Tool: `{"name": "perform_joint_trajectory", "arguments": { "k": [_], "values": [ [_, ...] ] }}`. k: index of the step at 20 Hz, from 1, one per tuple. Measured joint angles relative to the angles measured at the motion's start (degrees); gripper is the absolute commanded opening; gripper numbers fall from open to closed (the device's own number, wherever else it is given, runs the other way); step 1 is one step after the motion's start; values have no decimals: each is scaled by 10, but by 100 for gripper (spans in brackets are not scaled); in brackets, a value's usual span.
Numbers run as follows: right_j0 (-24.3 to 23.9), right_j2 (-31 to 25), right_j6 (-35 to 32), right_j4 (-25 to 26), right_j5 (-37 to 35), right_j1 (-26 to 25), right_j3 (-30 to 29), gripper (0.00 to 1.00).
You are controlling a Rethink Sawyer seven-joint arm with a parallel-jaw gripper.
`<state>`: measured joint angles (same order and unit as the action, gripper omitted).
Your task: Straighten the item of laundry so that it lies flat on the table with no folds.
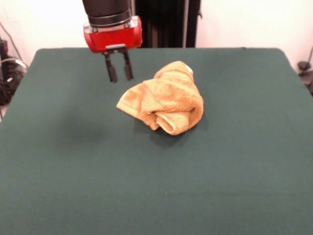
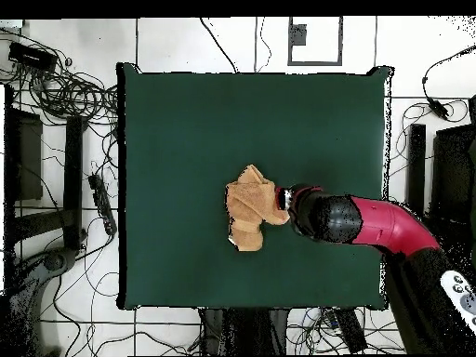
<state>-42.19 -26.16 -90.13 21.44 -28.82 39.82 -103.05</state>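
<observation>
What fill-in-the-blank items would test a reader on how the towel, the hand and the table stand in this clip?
1. The towel lies ____ in a heap, not flat.
2. The hand holds ____.
3. In the front view the hand hangs to the ____ of the towel.
4. The table has a dark ____ surface.

Missing words: crumpled; nothing; left; green
</observation>
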Motion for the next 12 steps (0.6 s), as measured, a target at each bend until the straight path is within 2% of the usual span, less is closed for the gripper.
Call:
{"name": "perform_joint_trajectory", "arguments": {
  "k": [12],
  "values": [
    [0,-27,0,37,0,-17,28,100]
  ]
}}
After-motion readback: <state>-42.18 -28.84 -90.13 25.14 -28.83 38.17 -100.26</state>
